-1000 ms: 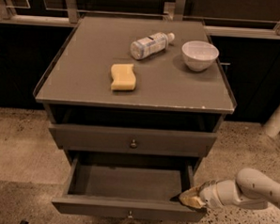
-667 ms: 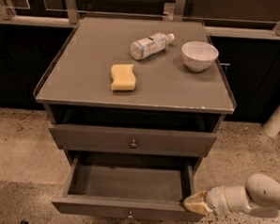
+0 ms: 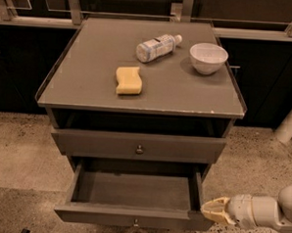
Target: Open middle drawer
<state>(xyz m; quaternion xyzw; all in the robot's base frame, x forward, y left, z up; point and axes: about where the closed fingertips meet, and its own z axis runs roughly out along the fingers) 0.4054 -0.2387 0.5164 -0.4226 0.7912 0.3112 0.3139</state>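
The middle drawer (image 3: 133, 216) is the slim-fronted grey-brown one with a small round knob (image 3: 135, 221). It stands pulled far out, and its inside (image 3: 135, 189) shows nothing in it. Above it, the wider, taller-fronted top drawer (image 3: 139, 146) is partly open. The lowest drawer is out of view below the frame. My gripper (image 3: 214, 211), with tan tips on a white arm (image 3: 261, 212), is low at the right, just beside the open drawer's front right corner. It holds nothing that I can see.
On the cabinet top (image 3: 88, 86) lie a yellow sponge (image 3: 128, 80), a plastic bottle (image 3: 157, 47) on its side and a white bowl (image 3: 208, 57). A speckled floor (image 3: 16, 156) surrounds the cabinet. A white pole (image 3: 290, 123) stands at right, and dark cabinets run behind.
My gripper has drawn a little to the right and up, away from the open drawer's front right corner. The drawer has stayed pulled out.
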